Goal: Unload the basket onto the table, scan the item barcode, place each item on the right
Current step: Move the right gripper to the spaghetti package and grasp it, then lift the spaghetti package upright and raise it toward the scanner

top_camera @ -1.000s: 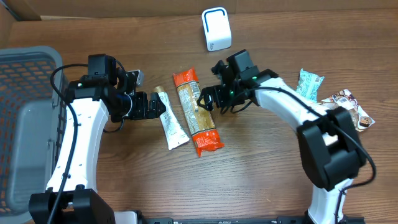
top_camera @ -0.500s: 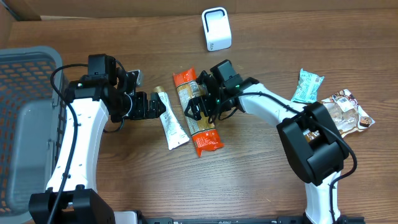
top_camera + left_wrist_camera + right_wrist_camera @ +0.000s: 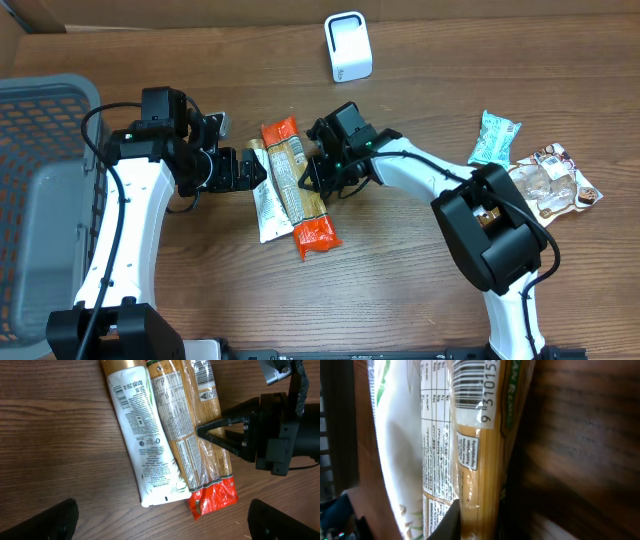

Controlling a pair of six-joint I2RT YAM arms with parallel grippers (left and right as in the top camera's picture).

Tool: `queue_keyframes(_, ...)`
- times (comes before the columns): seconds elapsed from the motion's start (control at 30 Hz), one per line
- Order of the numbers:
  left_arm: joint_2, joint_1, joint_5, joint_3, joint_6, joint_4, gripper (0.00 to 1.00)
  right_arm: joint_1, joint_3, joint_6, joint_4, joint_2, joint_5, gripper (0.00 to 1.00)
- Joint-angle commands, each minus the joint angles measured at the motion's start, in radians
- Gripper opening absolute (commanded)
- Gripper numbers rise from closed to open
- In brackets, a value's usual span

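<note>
Overhead faces straight down at the spaghetti packet [image 3: 292, 190]; left wrist shares it from closer, right wrist from against it.

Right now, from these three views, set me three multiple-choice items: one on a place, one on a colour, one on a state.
1. Where does the white tube lie?
A) in the grey basket
B) side by side with the pasta packet, touching it
C) next to the white scanner

2. What colour are the pasta packet's two ends?
A) orange-red
B) blue
C) purple

3. How is the left tool?
A) shut on the tube
B) shut on the packet
C) open, holding nothing

Answers:
1 B: the overhead and left wrist views show tube and packet lying edge to edge on the table.
2 A: both crimped ends show orange-red from overhead.
3 C: in the left wrist view its fingers stand far apart, with the tube's end and bare wood between them.
</note>
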Motion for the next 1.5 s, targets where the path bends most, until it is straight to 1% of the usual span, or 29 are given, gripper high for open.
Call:
queue_keyframes(0.0, 0.005, -0.002, 0.0, 0.0, 0.019, 0.001, 1.0, -0.059, 0.025, -0.01, -0.079, -0.018, -0.009, 0.04)
queue_keyframes(0.07, 0.005, -0.002, 0.0, 0.0, 0.019, 0.001, 1.0, -0.083, 0.048, -0.039, -0.151, -0.061, 0.041, 0.04)
queue_keyframes(0.13, 0.005, -0.002, 0.0, 0.0, 0.019, 0.001, 1.0, -0.094, 0.074, -0.056, -0.235, -0.117, 0.158, 0.04)
queue_keyframes(0.17, 0.005, -0.002, 0.0, 0.0, 0.019, 0.001, 1.0, -0.093, 0.101, -0.056, -0.315, -0.18, 0.331, 0.04)
queue_keyframes(0.27, 0.005, -0.002, 0.0, 0.0, 0.019, 0.001, 1.0, -0.061, 0.122, -0.104, -0.394, -0.256, 0.569, 0.04)
queue_keyframes(0.3, 0.005, -0.002, 0.0, 0.0, 0.019, 0.001, 1.0, -0.038, 0.122, -0.109, -0.416, -0.276, 0.683, 0.04)
queue_keyframes(0.4, 0.005, -0.002, 0.0, 0.0, 0.019, 0.001, 1.0, 0.024, 0.121, -0.127, -0.462, -0.279, 0.921, 0.04)
queue_keyframes(0.47, 0.005, -0.002, 0.0, 0.0, 0.019, 0.001, 0.99, 0.065, 0.12, -0.151, -0.474, -0.253, 0.99, 0.04)
queue_keyframes(0.53, 0.005, -0.002, 0.0, 0.0, 0.019, 0.001, 1.0, 0.1, 0.12, -0.176, -0.476, -0.213, 0.987, 0.04)
queue_keyframes(0.57, 0.005, -0.002, 0.0, 0.0, 0.019, 0.001, 1.0, 0.11, 0.12, -0.181, -0.476, -0.198, 0.975, 0.09)
queue_keyframes(0.6, 0.005, -0.002, 0.0, 0.0, 0.019, 0.0, 1.0, 0.132, 0.12, -0.201, -0.476, -0.165, 0.914, 0.32)
queue_keyframes(0.67, 0.005, -0.002, 0.0, 0.0, 0.019, 0.001, 1.0, 0.153, 0.12, -0.21, -0.471, -0.138, 0.816, 0.57)
queue_keyframes(0.77, 0.005, -0.002, 0.0, 0.0, 0.019, 0.001, 0.99, 0.155, 0.122, -0.21, -0.445, -0.134, 0.69, 0.6)
queue_keyframes(0.87, 0.005, -0.002, 0.0, 0.0, 0.019, 0.001, 1.0, 0.122, 0.138, -0.211, -0.448, -0.149, 0.628, 0.7)
queue_keyframes(0.97, 0.005, -0.002, 0.0, 0.0, 0.019, 0.001, 0.99, 0.071, 0.164, -0.224, -0.472, -0.165, 0.615, 0.8)
queue_keyframes(1.07, 0.005, -0.002, 0.0, 0.0, 0.019, 0.001, 1.0, 0.005, 0.175, -0.291, -0.478, -0.175, 0.598, 0.92)
queue_keyframes(1.1, 0.005, -0.002, 0.0, 0.0, 0.019, 0.001, 1.0, -0.034, 0.174, -0.341, -0.48, -0.175, 0.542, 0.99)
queue_keyframes(1.23, 0.005, -0.002, 0.0, 0.0, 0.019, 0.001, 1.0, -0.107, 0.152, -0.471, -0.489, -0.157, 0.293, 1.0)
queue_keyframes(1.33, 0.005, -0.002, 0.0, 0.0, 0.019, 0.0, 1.0, -0.131, 0.108, -0.528, -0.487, -0.132, 0.146, 1.0)
queue_keyframes(1.47, 0.005, -0.002, 0.0, 0.0, 0.019, 0.001, 1.0, -0.121, 0.081, -0.527, -0.483, -0.09, 0.134, 1.0)
